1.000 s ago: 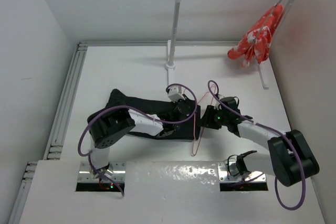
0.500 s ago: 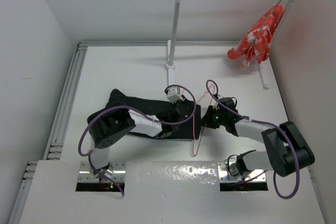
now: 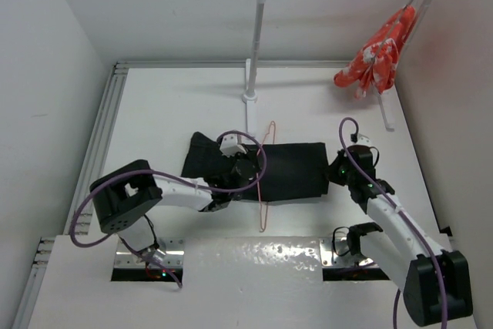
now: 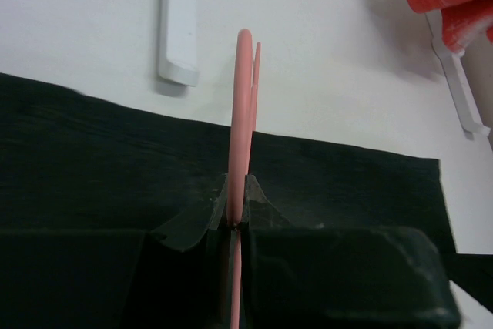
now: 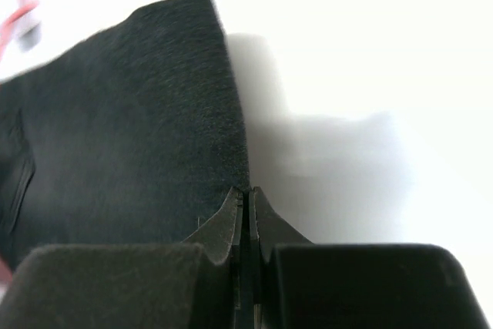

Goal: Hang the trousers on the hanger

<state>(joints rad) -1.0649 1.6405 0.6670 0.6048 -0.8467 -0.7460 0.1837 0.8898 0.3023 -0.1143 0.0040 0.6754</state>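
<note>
As left tool [image 4: 236, 194] grips the hanger [image 4: 243, 98], right tool [image 5: 248, 199] pinches the trousers [image 5: 123, 129].

The top camera looks steeply down from above and behind onto the whole table [image 3: 154, 113], while both wrist cameras sit low and very close, facing forward over the black trousers [image 3: 296, 167] it also shows, the left along the pink hanger [image 4: 243, 113].

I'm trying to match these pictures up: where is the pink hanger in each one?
Top external: the hanger, a thin line at centre, crossing the trousers.
Left wrist: the hanger at centre, vertical, pinched in the left tool.
Right wrist: perhaps the blurred pink streak, left edge.
Shared landmark: the black trousers.
</note>
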